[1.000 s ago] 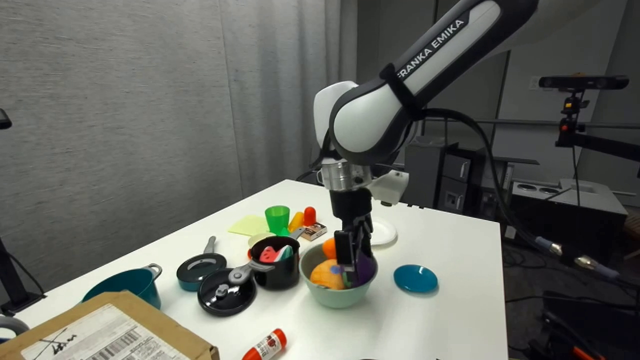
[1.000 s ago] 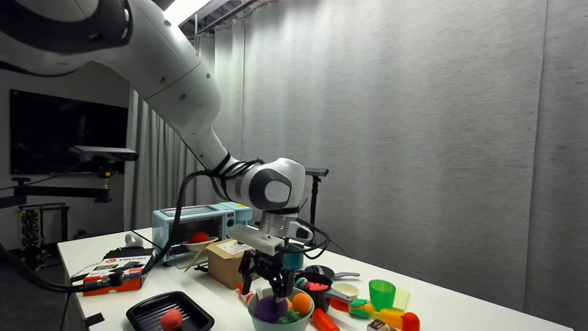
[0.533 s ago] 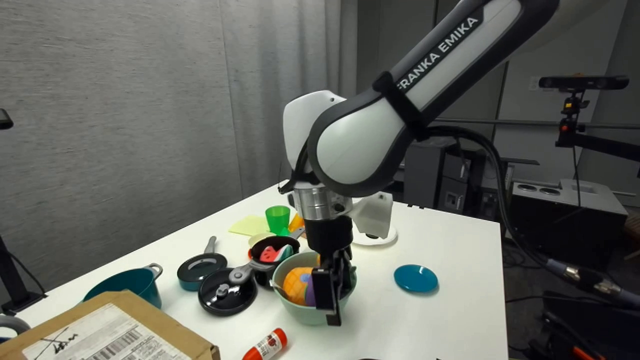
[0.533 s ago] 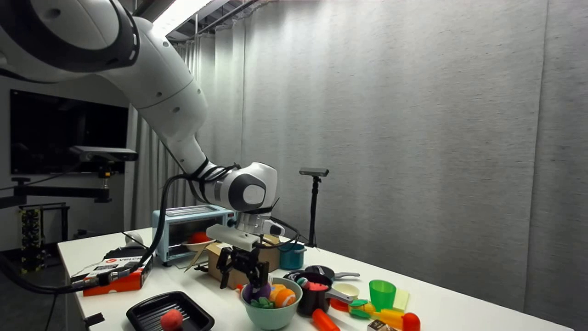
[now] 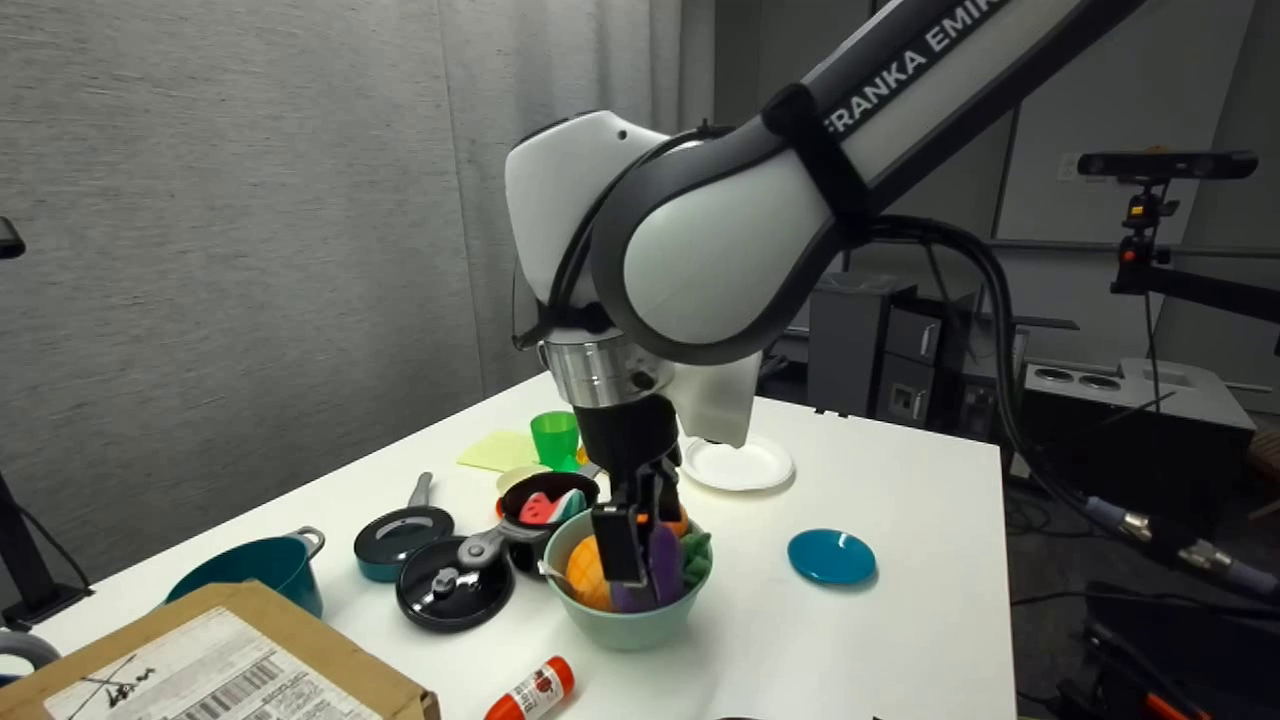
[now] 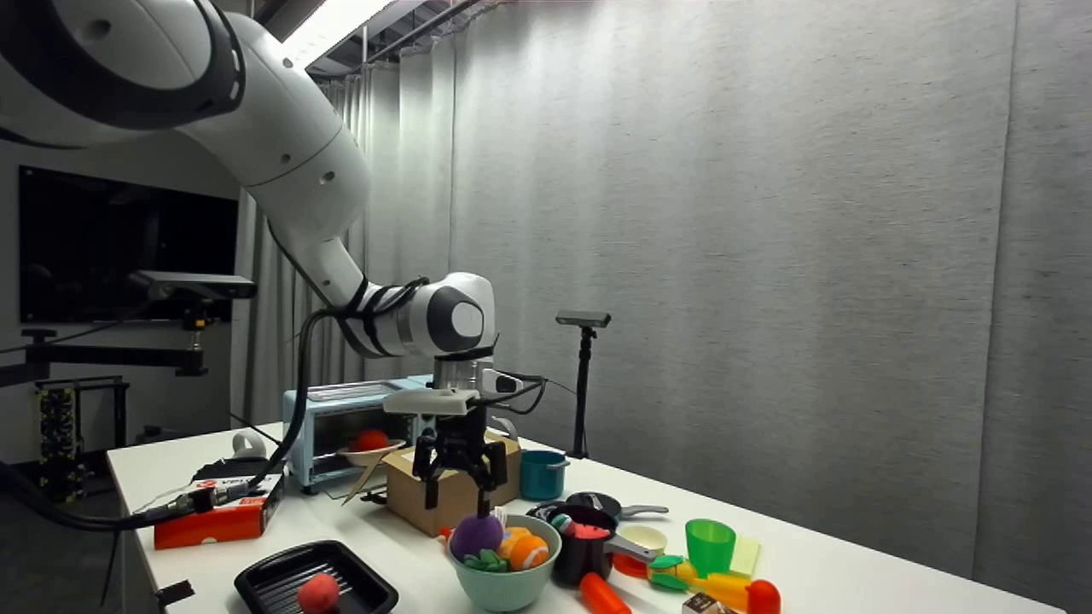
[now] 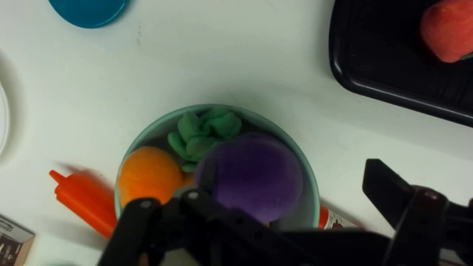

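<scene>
Lifted since half a second ago, the jaws hang wide apart and empty, one finger [image 6: 484, 505] over the edge of the purple toy [image 7: 255, 181] in the bowl [image 6: 503, 588], the other past its rim, so most of the toy and that rim lie below, between them.

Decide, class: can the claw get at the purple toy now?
Probably yes: the claw is open, and the purple toy sits high in the bowl, though one finger stands over it.
</scene>
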### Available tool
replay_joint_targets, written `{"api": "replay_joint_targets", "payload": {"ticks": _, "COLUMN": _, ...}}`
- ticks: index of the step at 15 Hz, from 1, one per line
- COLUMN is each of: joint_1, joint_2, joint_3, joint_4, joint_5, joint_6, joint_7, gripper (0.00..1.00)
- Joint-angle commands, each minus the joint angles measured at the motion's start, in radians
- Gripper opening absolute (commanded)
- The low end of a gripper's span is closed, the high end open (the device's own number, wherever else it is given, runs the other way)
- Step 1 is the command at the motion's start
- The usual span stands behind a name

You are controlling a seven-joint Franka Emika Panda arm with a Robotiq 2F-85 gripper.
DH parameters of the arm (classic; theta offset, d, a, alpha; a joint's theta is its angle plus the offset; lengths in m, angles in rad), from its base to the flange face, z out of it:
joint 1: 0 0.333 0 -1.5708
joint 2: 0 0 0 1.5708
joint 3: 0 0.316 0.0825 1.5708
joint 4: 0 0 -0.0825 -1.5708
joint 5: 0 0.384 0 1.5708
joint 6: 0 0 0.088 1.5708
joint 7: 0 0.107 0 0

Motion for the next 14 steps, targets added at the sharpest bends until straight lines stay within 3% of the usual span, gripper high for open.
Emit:
{"api": "replay_joint_targets", "payload": {"ticks": 1, "joint_1": 0.055, "joint_2": 0.017, "joint_3": -0.027, "joint_4": 0.027, "joint_5": -0.131, "joint_6": -0.061, "joint_7": 0.086, "gripper": 1.0}}
{"api": "replay_joint_targets", "payload": {"ticks": 6, "joint_1": 0.089, "joint_2": 0.041, "joint_3": -0.054, "joint_4": 0.012, "joint_5": -0.308, "joint_6": -0.022, "joint_7": 0.214, "gripper": 1.0}}
{"api": "replay_joint_targets", "payload": {"ticks": 11, "joint_1": 0.059, "joint_2": 0.074, "joint_3": -0.044, "joint_4": -0.003, "joint_5": -0.271, "joint_6": 0.103, "joint_7": 0.177, "gripper": 1.0}}
{"api": "replay_joint_targets", "payload": {"ticks": 12, "joint_1": 0.055, "joint_2": 0.079, "joint_3": -0.044, "joint_4": -0.007, "joint_5": -0.258, "joint_6": 0.116, "joint_7": 0.167, "gripper": 0.75}}
{"api": "replay_joint_targets", "payload": {"ticks": 13, "joint_1": 0.053, "joint_2": 0.078, "joint_3": -0.048, "joint_4": -0.012, "joint_5": -0.253, "joint_6": 0.127, "joint_7": 0.162, "gripper": 0.74}}
{"api": "replay_joint_targets", "payload": {"ticks": 14, "joint_1": 0.048, "joint_2": 0.072, "joint_3": -0.051, "joint_4": -0.018, "joint_5": -0.249, "joint_6": 0.136, "joint_7": 0.153, "gripper": 0.65}}
